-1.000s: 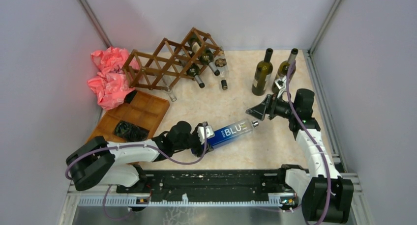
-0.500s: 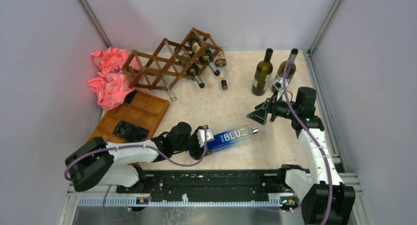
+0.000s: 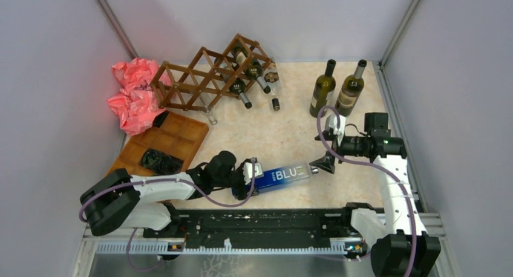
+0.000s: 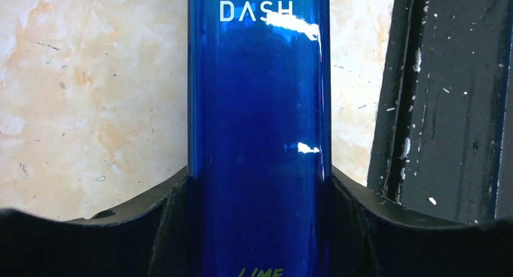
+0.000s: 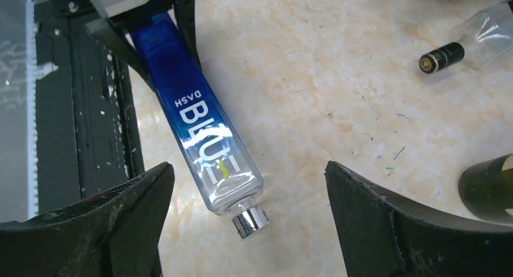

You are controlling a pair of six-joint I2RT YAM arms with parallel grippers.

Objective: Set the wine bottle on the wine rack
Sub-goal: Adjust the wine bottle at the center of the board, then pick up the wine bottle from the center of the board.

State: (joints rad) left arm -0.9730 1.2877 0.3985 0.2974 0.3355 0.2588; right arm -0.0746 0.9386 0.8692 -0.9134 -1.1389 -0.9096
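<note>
The wine rack is found at the far left of the table, tilted against the rear wall, and several dark bottles are seen lodged in its right-hand cells, necks pointing out towards the near side. The blue bottle, marked DASH BLUE, is located well apart from the rack, on its near side and to its right, and is not in any cell. It is laid nearly level, with its silver cap directed away from the rack; whether it rests on the table cannot be told. The left gripper is clamped on the bottle's base end, one finger pressed to each flat side, as is confirmed in the left wrist view. The right gripper is positioned at the cap end, farther from the rack than the bottle, with its jaws spread wide and touching nothing; in the right wrist view the cap is seen between them with clear gaps on both sides. Two upright green bottles are noted well to the right of the rack, a pink bag just to its left, and a brown tray just on its near side.
</note>
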